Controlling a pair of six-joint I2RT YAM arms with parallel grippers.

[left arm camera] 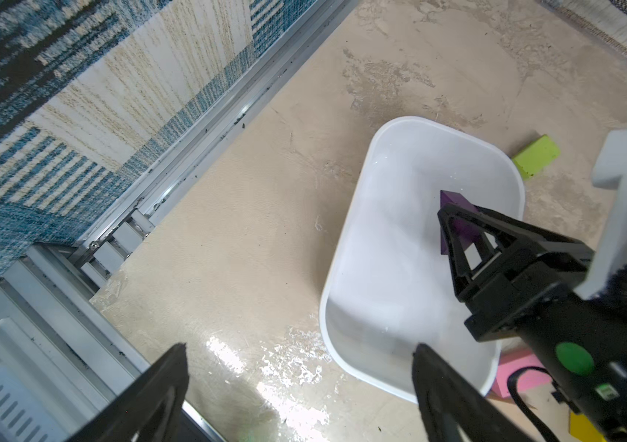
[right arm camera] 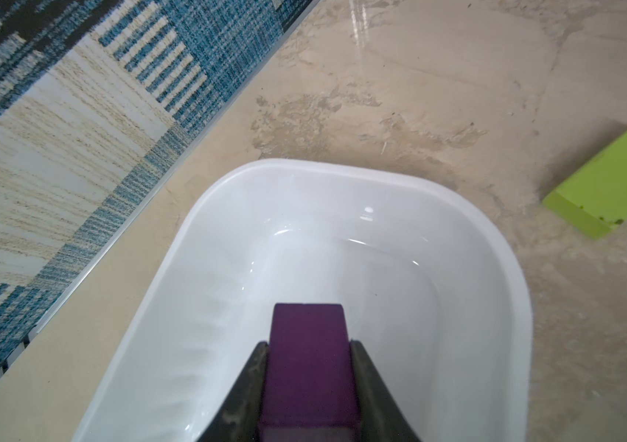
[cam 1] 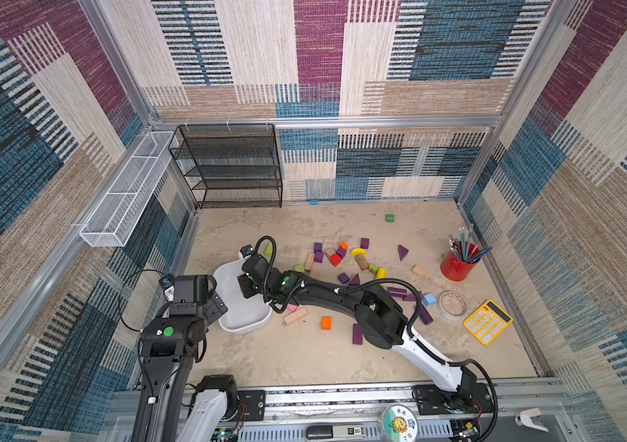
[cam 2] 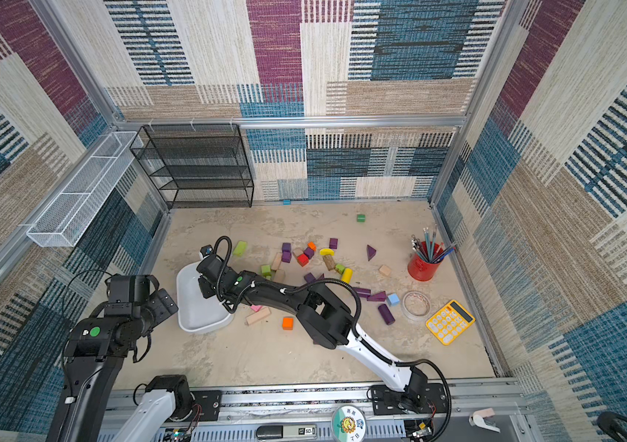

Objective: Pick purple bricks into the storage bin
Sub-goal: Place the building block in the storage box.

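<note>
Currently the right claw (right arm camera: pixel 308 346) grips a dark-purple wooden brick (right arm camera: pixel 306 382) over the white plastic storage bin (right arm camera: pixel 250 180); left claw (left arm camera: pixel 300 356) released. Next: let go.

In the right wrist view the small dark-purple wooden block (right arm camera: pixel 306 363) runs off the picture's edge and its sides sit behind the right fingers (right arm camera: pixel 241 405), so you cannot tell its full length. In the left wrist view those fingers mask much of it, while the left fingers (left arm camera: pixel 442 394), cut off by the edge, hide a corner of the white plastic storage bin (left arm camera: pixel 342 248). In both top views the right gripper (cam 1: pixel 246 289) covers the block entirely, and the arm (cam 1: pixel 327 296) hides most of the pink oblong block (cam 1: pixel 292 307).
</note>
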